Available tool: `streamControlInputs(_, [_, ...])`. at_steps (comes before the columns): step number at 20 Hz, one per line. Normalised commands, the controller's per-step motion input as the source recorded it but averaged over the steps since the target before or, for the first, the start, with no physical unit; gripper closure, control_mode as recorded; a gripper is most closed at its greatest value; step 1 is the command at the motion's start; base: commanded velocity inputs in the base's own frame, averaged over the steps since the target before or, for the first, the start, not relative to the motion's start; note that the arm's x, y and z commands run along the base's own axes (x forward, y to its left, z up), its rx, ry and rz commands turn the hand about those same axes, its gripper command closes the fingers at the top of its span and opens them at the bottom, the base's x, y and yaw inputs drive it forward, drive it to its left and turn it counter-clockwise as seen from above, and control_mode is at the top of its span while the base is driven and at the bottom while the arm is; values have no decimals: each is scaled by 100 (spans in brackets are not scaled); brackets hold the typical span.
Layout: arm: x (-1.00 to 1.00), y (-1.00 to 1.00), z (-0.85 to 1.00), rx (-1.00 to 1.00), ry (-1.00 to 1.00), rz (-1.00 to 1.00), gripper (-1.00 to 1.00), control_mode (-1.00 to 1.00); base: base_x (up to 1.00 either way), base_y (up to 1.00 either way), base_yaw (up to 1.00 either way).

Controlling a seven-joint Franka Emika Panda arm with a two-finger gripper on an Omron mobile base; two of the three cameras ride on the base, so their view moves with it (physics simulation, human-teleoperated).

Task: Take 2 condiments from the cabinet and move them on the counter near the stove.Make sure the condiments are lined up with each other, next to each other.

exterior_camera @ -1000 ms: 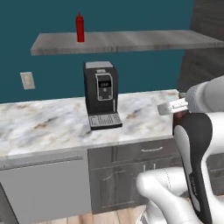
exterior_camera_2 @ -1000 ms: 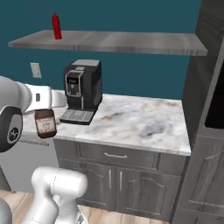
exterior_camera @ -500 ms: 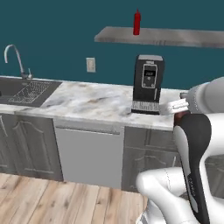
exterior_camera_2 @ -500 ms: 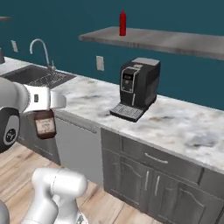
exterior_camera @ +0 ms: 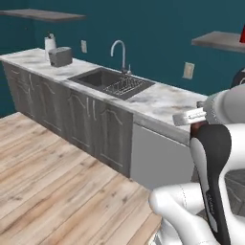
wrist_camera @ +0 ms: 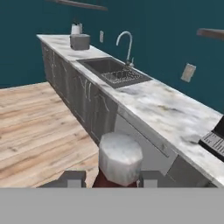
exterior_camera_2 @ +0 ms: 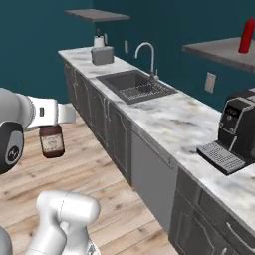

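My gripper (wrist_camera: 112, 178) is shut on the squat dark brown bottle (exterior_camera_2: 52, 141) with a pale label, one of the condiments, which hangs upright over the wood floor. Its pale cap (wrist_camera: 120, 161) sits between the two fingertips (wrist_camera: 72, 178). In the left base view the gripper (exterior_camera: 195, 123) shows beside my arm, with a bit of the brown bottle (exterior_camera: 196, 128) under it. The slim red bottle (exterior_camera_2: 245, 35) stands on the floating shelf that is the cabinet (exterior_camera_2: 214, 50), far right; its edge (exterior_camera: 241, 36) shows on the shelf (exterior_camera: 217, 40). The stove and its counter are out of view.
A long marble counter (exterior_camera_2: 164, 112) runs along the teal wall with a sink (exterior_camera_2: 132, 84), a faucet (exterior_camera_2: 147, 55) and a black coffee machine (exterior_camera_2: 239, 129). A grey box (exterior_camera_2: 102, 55) stands at its far end under another shelf (exterior_camera_2: 97, 15). Open wood floor (exterior_camera: 52, 177) lies left.
The whole picture has swept sideways, so the base has turned: the coffee machine and shelf slid to the right edge and the sink came into view. The brown bottle stays in the gripper.
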Motion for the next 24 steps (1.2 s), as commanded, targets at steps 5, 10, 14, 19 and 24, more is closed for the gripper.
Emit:
streamControlInputs(5, [0, 0, 0, 0, 0, 0, 100, 100, -5, 13, 75])
streamControlInputs(10, [0, 0, 0, 0, 0, 0, 100, 100, -1, 6, 75])
streamControlInputs(14, [0, 0, 0, 0, 0, 0, 100, 100, 0, 3, 74])
streamControlInputs(19, [0, 0, 0, 0, 0, 0, 100, 100, 0, 1, 74])
streamControlInputs(24, [0, 0, 0, 0, 0, 0, 100, 100, 0, 3, 71])
